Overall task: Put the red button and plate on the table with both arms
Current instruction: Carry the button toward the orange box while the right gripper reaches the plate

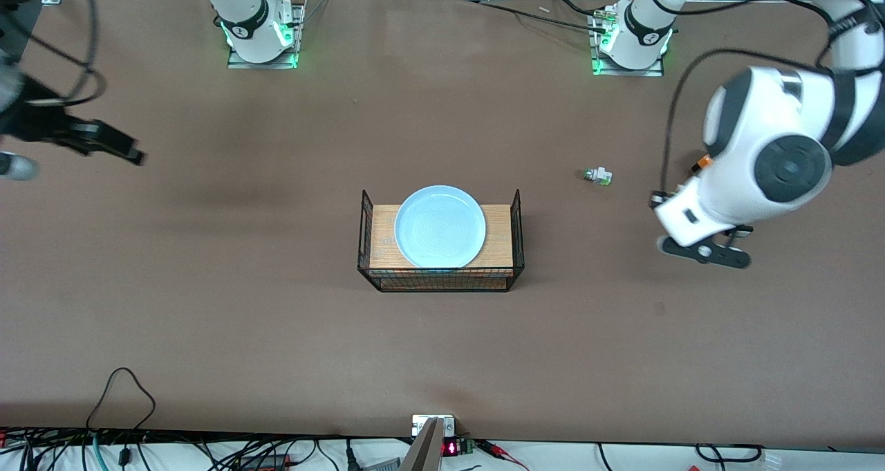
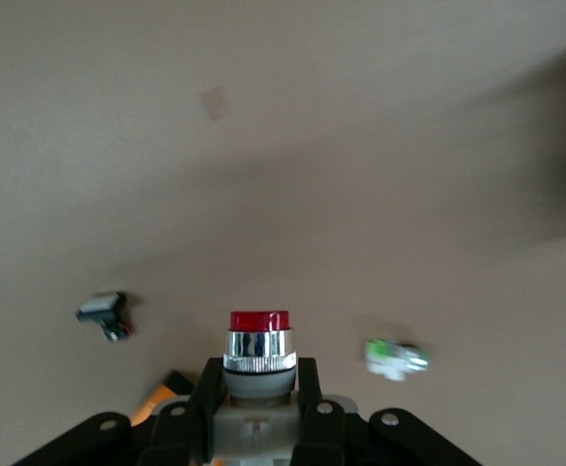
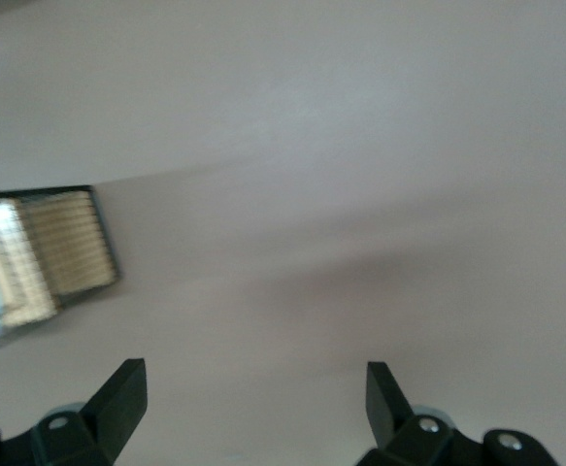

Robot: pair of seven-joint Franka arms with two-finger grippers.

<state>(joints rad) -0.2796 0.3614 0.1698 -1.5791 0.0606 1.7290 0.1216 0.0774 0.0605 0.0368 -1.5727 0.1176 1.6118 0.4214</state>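
The red button (image 2: 259, 335), a beige body with a chrome collar and a red cap, sits upright between the fingers of my left gripper (image 2: 258, 369), which is shut on it. This gripper is over the bare table (image 1: 276, 333) at the left arm's end; the left wrist (image 1: 733, 194) hides the button in the front view. The pale-blue plate (image 1: 440, 226) lies on the wooden top of the black wire basket (image 1: 440, 277) at mid table. My right gripper (image 1: 114, 144) is open and empty over the table at the right arm's end, also shown in its wrist view (image 3: 255, 379).
A green-tipped part (image 1: 597, 176) lies on the table between the basket and the left arm, also in the left wrist view (image 2: 396, 357). A black part with a white cap (image 2: 105, 313) lies on the other side of the left gripper. The right wrist view shows the basket (image 3: 64, 248).
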